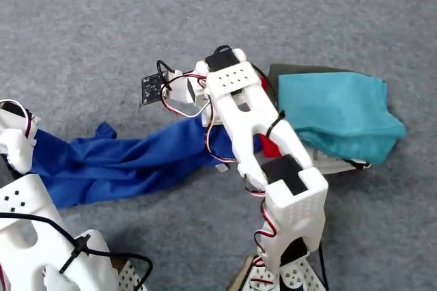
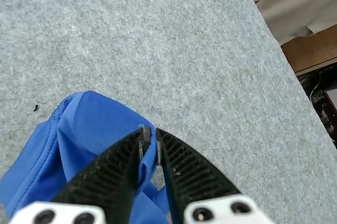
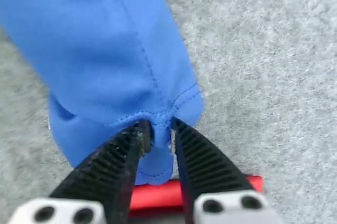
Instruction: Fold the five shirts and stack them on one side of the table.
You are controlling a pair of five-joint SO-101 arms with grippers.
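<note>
A blue shirt [image 1: 130, 161] lies stretched in a long bunched band across the grey table, between the two arms. In the left wrist view my left gripper [image 2: 149, 135] is shut on a fold of the blue shirt [image 2: 89, 129] at its end near the table's left edge. My right gripper [image 3: 158, 129] is shut on the hem of the blue shirt [image 3: 105, 50] at the other end, just over a red shirt [image 3: 158, 195]. At the right stands a stack with a teal shirt [image 1: 334, 110] on top and the red shirt [image 1: 270, 144] showing beneath.
The right arm [image 1: 252, 120] reaches over the table's middle and covers part of the stack. White and dark cloth [image 1: 338, 164] peeks from under the teal shirt. Grey carpet-like table surface [image 1: 102, 38] stretches open at the back and left.
</note>
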